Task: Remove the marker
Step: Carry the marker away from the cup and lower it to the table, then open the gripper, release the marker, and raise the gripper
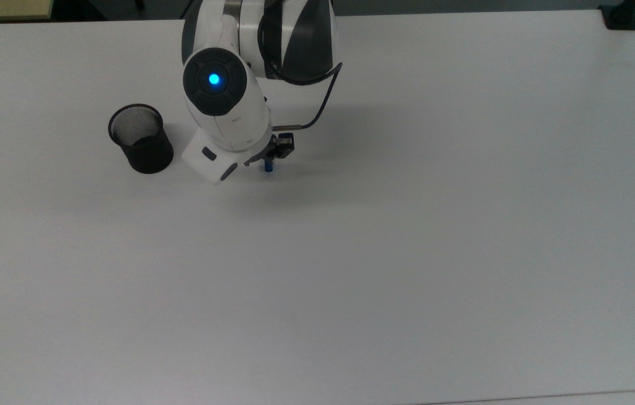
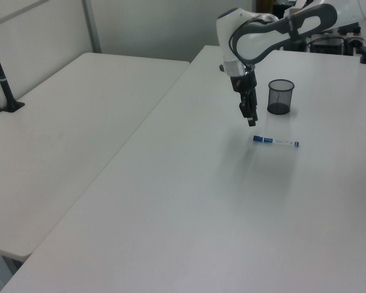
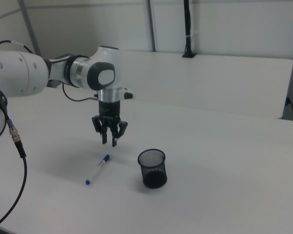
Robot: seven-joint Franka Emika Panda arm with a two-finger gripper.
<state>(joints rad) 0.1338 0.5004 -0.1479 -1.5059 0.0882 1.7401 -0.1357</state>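
In the top view, only the blue cap of the marker (image 1: 267, 167) is seen on the table (image 1: 407, 253), just below the arm's wrist, with the black mesh cup (image 1: 141, 139) well to the top view's left. In the left view, the marker (image 2: 276, 142) is seen lying flat on the table (image 2: 189, 213), in front of the cup (image 2: 280, 97), while the gripper (image 2: 251, 119) is held above its capped end, apart from it. In the right view, the gripper (image 3: 110, 140) is seen with its jaws spread and holding nothing, and the marker (image 3: 98, 169) is laid on the table (image 3: 224, 195) below it, to the right view's left of the cup (image 3: 152, 168).

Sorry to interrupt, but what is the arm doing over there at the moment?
The Panda arm's gripper hangs open above the white table, holding nothing. The marker lies flat on the table just below it, outside the black mesh cup, which stands upright and looks empty. So the marker is out of the cup and released.
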